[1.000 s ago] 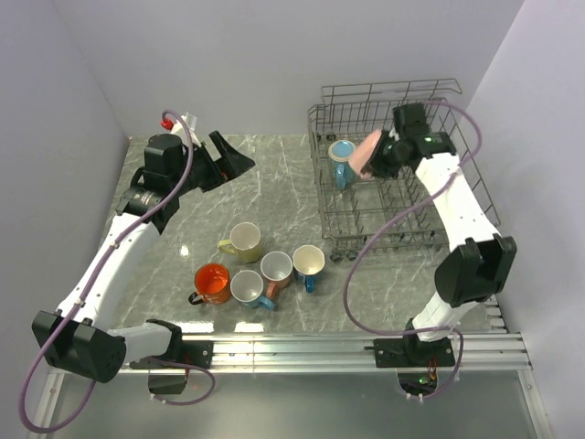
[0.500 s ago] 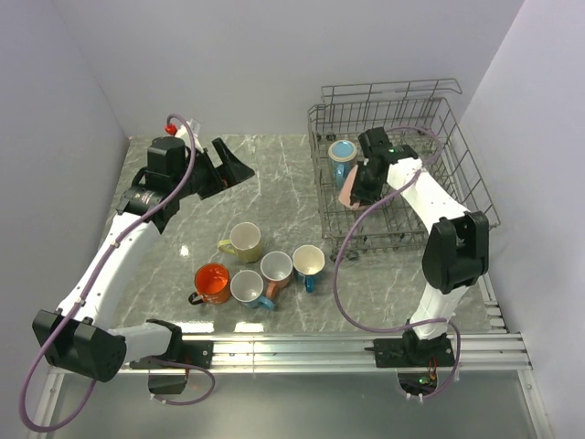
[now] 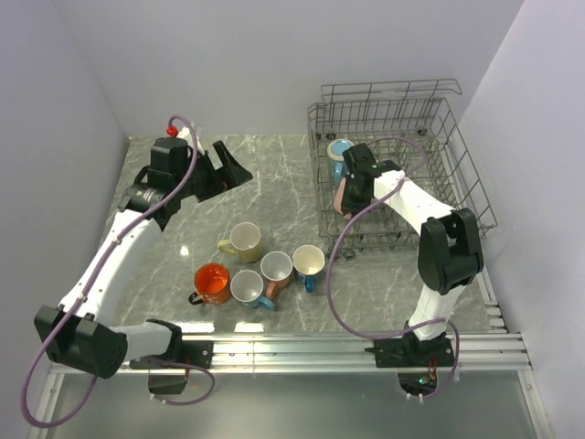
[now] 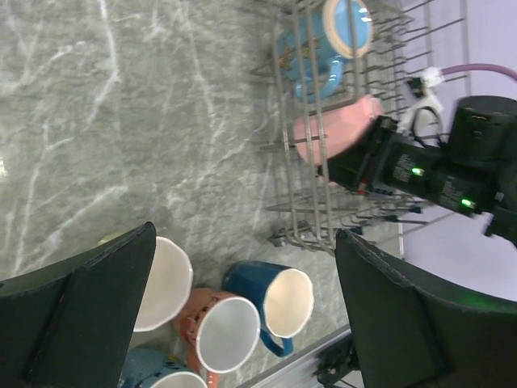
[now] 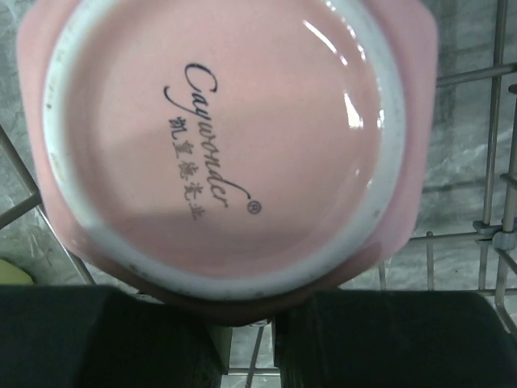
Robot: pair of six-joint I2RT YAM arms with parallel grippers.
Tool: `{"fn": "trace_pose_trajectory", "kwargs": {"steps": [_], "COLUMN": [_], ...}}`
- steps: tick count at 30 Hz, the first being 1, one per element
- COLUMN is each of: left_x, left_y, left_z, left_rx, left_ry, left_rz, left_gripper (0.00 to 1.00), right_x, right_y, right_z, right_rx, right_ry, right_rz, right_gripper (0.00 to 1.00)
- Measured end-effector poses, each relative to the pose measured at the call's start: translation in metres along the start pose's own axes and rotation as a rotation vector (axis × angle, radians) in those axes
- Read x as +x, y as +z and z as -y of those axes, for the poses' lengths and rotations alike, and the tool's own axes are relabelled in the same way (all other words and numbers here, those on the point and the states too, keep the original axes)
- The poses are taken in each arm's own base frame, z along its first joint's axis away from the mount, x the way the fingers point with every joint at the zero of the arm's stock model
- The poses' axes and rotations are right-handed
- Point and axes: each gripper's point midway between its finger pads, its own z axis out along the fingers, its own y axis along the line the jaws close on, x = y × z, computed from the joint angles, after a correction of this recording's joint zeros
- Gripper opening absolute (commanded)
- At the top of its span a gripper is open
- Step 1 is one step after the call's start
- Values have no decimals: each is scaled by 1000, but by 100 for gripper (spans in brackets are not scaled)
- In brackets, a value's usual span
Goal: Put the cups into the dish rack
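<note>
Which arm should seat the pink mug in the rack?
Right. Its end effector grips the pink mug inside the dish rack, beside the light blue mug. The left end effector hangs open and empty over the table, away from the rack.

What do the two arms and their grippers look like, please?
The left arm and right arm have white tubular links, black joint housings and a loose purple cable each. The left gripper and right gripper are black with broad wedge-shaped fingers. Green lights dot the right wrist.
</note>
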Motion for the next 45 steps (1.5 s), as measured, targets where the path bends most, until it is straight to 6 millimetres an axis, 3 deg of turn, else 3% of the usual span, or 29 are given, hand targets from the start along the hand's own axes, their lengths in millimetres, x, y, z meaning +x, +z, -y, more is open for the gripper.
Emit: {"fn": "trace_pose_trajectory", "kwargs": {"steps": [1, 3, 11, 15, 19, 24, 28, 30, 40, 45], "left_x": [0, 1, 13, 11, 4, 3, 3, 6, 10, 21], "left_y": [3, 10, 33, 32, 30, 29, 25, 23, 22, 27], "left_z": [-3, -9, -39, -40, -37, -39, -40, -43, -48, -54], "left_rx": [-14, -45, -164, -176, -175, -189, -199, -208, -229, -269], "left_ry": [0, 4, 5, 10, 15, 16, 17, 16, 15, 30], "left_rz": [-6, -20, -96, -95, -73, -62, -57, -62, -77, -109], "left_gripper": [98, 98, 98, 98, 98, 98, 98, 98, 97, 96], "right_x": [0, 1, 8, 6, 7, 5, 3, 2, -7, -22], "right_y": [0, 0, 0, 2, -3, -9, -27, -43, -110, -158], "right_z": [-1, -5, -34, -54, -64, -62, -56, -53, -47, -53], "right_rx": [-4, -28, -114, -151, -170, -163, -141, -141, -168, -241], "right_ry": [-3, -7, -30, -42, -52, -56, -60, -64, -66, -69], "right_rz": [-2, -10, -93, -111, -118, -110, -83, -63, 2, 97], "right_gripper": [30, 43, 53, 76, 91, 92, 93, 97, 99, 99]}}
